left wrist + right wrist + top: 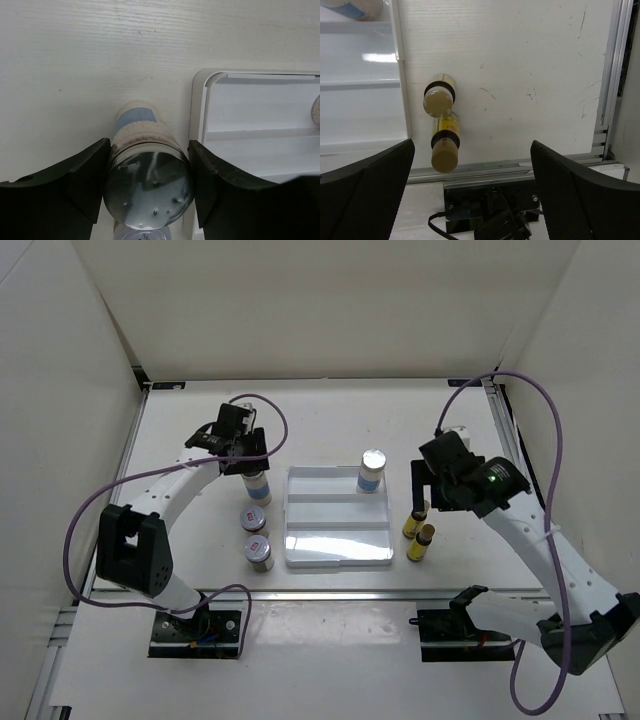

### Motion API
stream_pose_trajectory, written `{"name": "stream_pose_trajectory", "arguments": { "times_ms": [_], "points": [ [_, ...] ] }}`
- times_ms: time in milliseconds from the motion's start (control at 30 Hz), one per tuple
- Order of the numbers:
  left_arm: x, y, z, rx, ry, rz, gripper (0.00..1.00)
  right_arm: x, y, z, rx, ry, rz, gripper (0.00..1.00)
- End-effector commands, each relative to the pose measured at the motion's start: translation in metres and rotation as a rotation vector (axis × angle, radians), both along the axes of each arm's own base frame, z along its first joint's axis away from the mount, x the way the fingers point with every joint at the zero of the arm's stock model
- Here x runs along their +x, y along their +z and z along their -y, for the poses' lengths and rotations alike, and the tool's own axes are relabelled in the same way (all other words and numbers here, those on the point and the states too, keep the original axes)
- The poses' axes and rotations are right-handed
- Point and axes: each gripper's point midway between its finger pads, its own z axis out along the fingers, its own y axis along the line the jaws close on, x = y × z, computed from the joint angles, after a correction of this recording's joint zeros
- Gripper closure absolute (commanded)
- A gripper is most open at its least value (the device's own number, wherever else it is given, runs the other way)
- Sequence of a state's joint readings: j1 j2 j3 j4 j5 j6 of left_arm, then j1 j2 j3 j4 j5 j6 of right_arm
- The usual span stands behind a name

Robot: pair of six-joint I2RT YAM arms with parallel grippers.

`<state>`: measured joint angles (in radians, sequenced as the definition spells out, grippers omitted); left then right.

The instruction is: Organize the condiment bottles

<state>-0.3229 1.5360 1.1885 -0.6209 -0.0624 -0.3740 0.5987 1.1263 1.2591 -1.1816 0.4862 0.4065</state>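
Top external view: one tall white bottle (371,472) stands in the tray's (335,558) far row, five still out. Jars (253,519) wait left of it on the counter (330,425), yellow bottles (411,525) right. Left wrist view alone shows the left gripper (149,152) clamped on the second tall bottle (147,185) beside the tray. The right gripper (472,147) gapes wide, empty.

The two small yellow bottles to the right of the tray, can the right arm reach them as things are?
Probably yes: the right gripper hovers above the yellow bottles, jaws open wide, and nothing stands between them.
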Motion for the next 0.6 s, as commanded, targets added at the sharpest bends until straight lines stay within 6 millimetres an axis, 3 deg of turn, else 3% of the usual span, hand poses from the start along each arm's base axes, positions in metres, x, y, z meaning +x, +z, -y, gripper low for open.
{"name": "stream_pose_trajectory", "arguments": {
  "times_ms": [0,33,67,133,200,233,267,367,433,567],
  "points": [
    [0.015,0.033,0.001,-0.009,0.010,0.084,0.32,-0.001,0.014,0.009,0.014,-0.042,0.074,0.00],
    [0.014,0.034,0.002,-0.002,0.018,0.081,0.48,-0.004,0.015,0.011,0.022,-0.050,0.077,0.00],
    [0.015,0.038,-0.001,0.009,0.028,0.088,0.53,-0.005,0.012,0.012,0.015,-0.050,0.067,0.00],
    [0.016,0.066,0.004,0.026,0.040,0.148,0.62,-0.009,0.008,0.016,0.013,-0.064,0.070,0.00],
    [0.019,0.109,0.011,0.005,0.038,0.243,0.64,-0.011,0.004,0.020,0.003,-0.091,0.075,0.00],
    [0.019,0.120,0.018,-0.013,0.018,0.258,0.65,-0.011,0.004,0.020,0.003,-0.091,0.075,0.00],
    [0.021,0.150,0.025,-0.045,0.009,0.324,0.66,-0.011,0.004,0.020,0.003,-0.091,0.075,0.00],
    [0.016,0.187,0.055,-0.128,-0.057,0.386,0.68,-0.010,0.002,0.020,0.003,-0.091,0.075,0.00],
    [0.011,0.191,0.077,-0.165,-0.102,0.382,0.72,-0.010,0.002,0.020,0.003,-0.091,0.075,0.00],
    [0.011,0.177,0.115,-0.163,-0.164,0.343,0.76,-0.009,-0.002,0.019,-0.002,-0.091,0.068,0.00]
  ]
}}
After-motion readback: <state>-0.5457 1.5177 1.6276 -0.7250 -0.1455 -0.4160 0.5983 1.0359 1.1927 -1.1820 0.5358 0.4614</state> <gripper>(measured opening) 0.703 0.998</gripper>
